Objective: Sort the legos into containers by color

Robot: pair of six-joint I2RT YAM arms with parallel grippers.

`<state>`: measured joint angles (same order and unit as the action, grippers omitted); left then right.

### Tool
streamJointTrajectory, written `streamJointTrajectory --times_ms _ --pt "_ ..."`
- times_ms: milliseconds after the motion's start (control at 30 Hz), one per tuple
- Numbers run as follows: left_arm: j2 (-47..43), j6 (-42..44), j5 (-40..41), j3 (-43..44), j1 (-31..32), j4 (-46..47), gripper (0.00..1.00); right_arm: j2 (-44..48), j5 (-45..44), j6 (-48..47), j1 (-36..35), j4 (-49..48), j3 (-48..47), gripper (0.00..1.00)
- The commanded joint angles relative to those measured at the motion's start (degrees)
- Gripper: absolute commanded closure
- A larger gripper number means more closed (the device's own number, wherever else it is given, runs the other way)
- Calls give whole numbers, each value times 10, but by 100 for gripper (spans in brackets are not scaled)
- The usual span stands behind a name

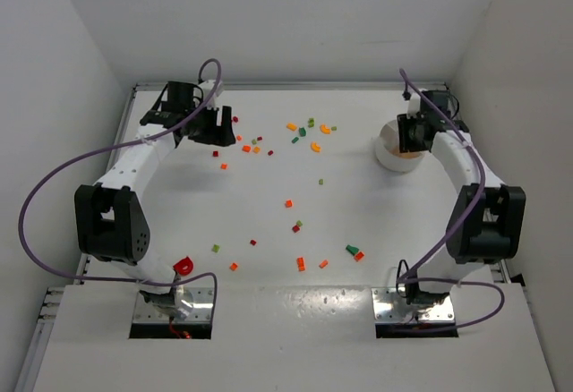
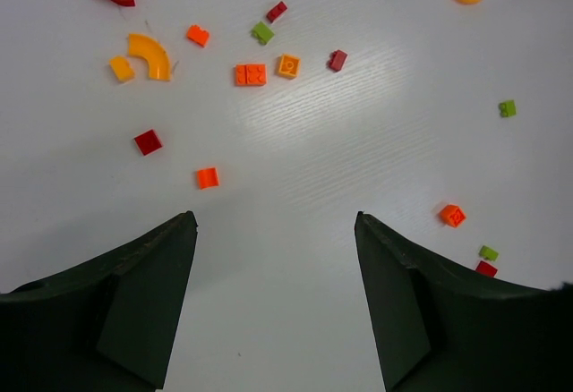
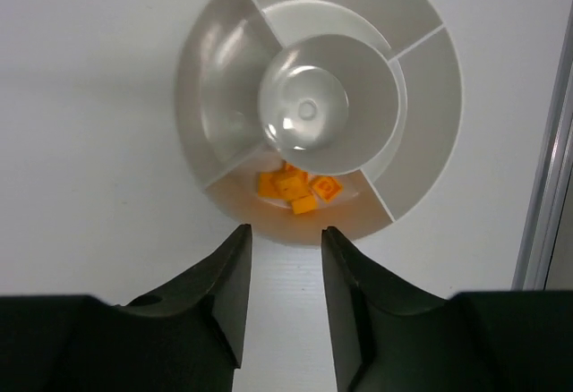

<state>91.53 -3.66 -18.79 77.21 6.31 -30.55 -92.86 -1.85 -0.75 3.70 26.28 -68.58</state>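
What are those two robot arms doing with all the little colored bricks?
They are sorting the bricks by color into a round white dish. The right pincer hangs open and empty at the dish's edge, by the section that holds a few orange bricks. The left pincer is open and empty above the table, with red, orange and green ones lying loose ahead of it. Lots are not sorted yet.

A robotics lab's test cell, by all appearances: a white table (image 1: 376, 222) boxed in by bare white walls (image 1: 295, 16), two black-and-white arms (image 1: 112, 217) bolted to metal plates (image 1: 398, 307) at its near edge, purple cables (image 1: 107, 148) looping from their bases.
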Motion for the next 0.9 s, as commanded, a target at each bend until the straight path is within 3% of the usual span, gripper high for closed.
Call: streamJointTrajectory --times_ms 0,100,133,167,300,400,433,533,667,867 --pt "-3 2 -13 23 -9 8 23 78 80 -29 -20 -35 -31 64" --pt "-3 8 -27 23 -9 8 23 43 157 -42 -51 -35 -91 72" --pt "5 13 -37 23 -15 2 23 -17 163 -42 -62 -2 -121 74" --pt "10 13 -57 23 -20 2 23 -48 184 -42 -79 13 -178 74" --pt "10 19 -73 23 -32 -4 23 -153 203 -62 -117 5 -250 75" --pt "10 19 -78 23 -44 -9 23 -245 233 -85 -128 39 -333 66" --pt "5 19 -78 23 -44 -9 23 -266 256 -93 -134 52 -380 57" --pt "5 19 -92 11 -51 -9 23 -319 279 -98 -139 63 -415 47" --pt "5 19 -99 11 -62 -9 23 -338 271 -86 -150 -3 -397 42" --pt "10 19 -110 11 -78 -9 23 -393 246 -86 -170 -14 -437 42"
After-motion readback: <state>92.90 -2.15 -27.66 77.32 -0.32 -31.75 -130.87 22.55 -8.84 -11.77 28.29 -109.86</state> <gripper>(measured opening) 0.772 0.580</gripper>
